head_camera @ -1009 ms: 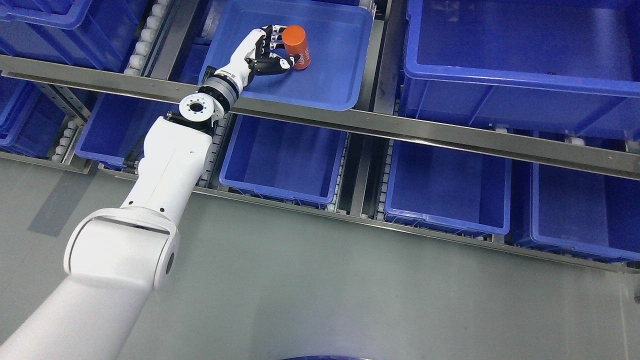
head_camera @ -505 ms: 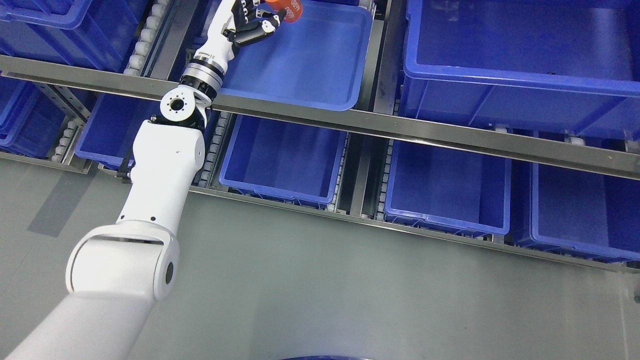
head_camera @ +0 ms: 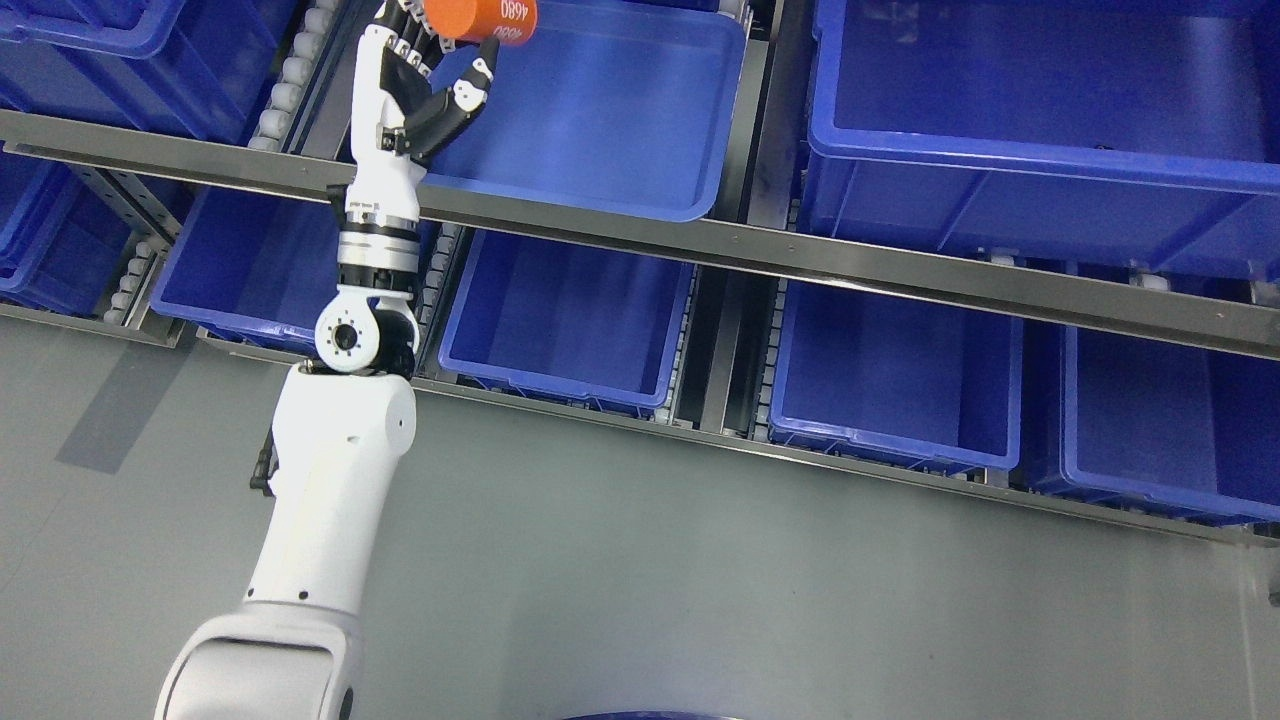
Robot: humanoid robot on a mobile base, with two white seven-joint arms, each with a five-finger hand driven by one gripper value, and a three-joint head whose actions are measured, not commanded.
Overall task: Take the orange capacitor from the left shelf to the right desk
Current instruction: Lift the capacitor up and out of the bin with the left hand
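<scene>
Head view: the steel-railed shelf [head_camera: 700, 245] with its smooth blue plastic bins spreads below and right of the left robot hand [head_camera: 425, 75], which grips the orange capacitor [head_camera: 478, 17] raised over the shallow tray [head_camera: 620, 120]. A rigid, glossy cylinder, it looks light but slippery; wrapping around its side seems safest.

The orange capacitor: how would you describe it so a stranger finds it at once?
Look at the upper shelf's shallow blue tray, above the steel rail. At its top left corner, the white left robot hand holds the orange capacitor lifted, lying sideways. It is the only orange thing among blue bins.
</scene>
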